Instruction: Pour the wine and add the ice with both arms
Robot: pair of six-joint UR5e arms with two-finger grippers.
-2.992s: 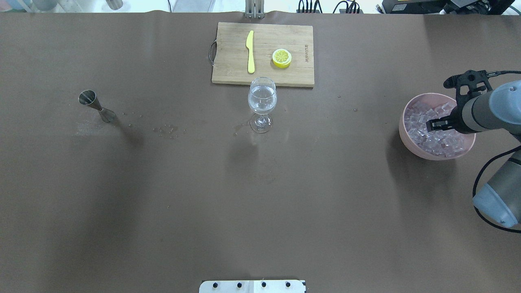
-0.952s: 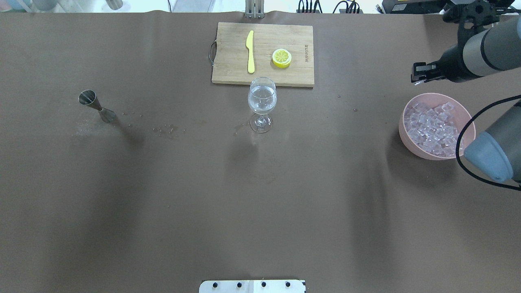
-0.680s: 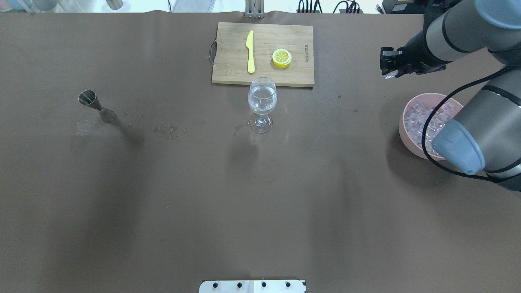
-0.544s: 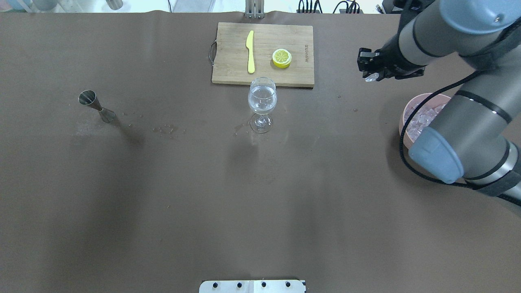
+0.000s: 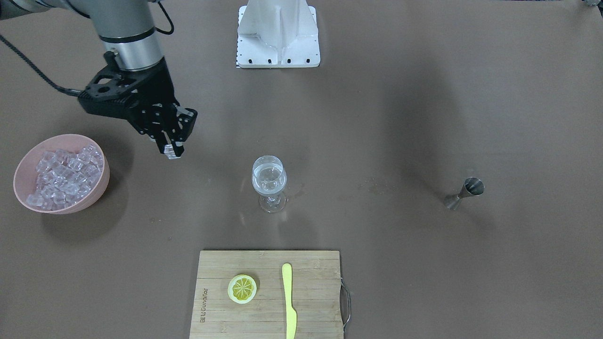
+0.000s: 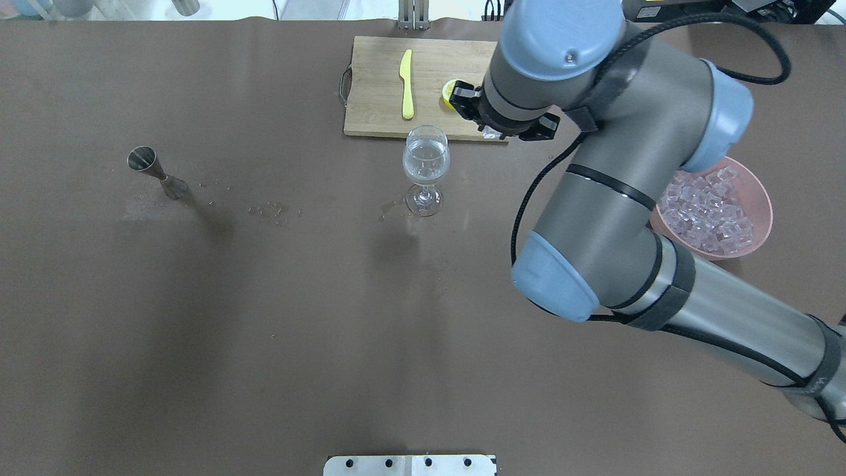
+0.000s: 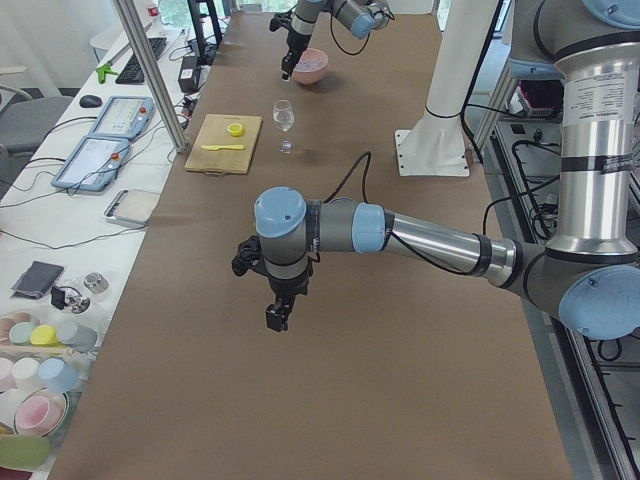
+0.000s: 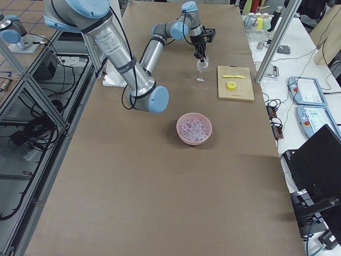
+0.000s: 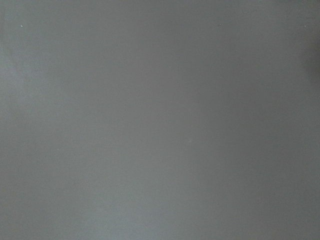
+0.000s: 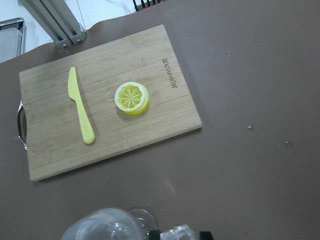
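Bench point(image 5: 424, 94): plain matt brown, with darker wet specks point(image 6: 271, 211) at 9 o'clock from the glass in the overhead view.
Bowl point(image 5: 104, 181): pale pink, unpatterned.
Ice point(image 5: 63, 176): clear, frosty white at the edges.
Cube point(image 5: 170, 153): clear.
Glass point(image 5: 269, 181): clear.
Wine point(image 5: 268, 186): colourless.
Board point(image 5: 311, 292): light tan wood with lengthwise grain bands, dark lettering along one end and a dark metal handle point(image 5: 347, 301).
Knife point(image 5: 288, 301): pale yellow.
Lemon point(image 5: 242, 288): yellow rind and a paler face with radial segment lines.
Jigger point(image 5: 464, 192): bare silver steel.
Right arm point(image 6: 634, 132): grey tubes, light-blue caps, silver wrist; its fingers point(image 5: 176, 136) are black.
Left arm point(image 7: 420, 235): the same grey and light blue.
Cable point(image 6: 542, 178): black.
Base point(image 5: 278, 33): white.
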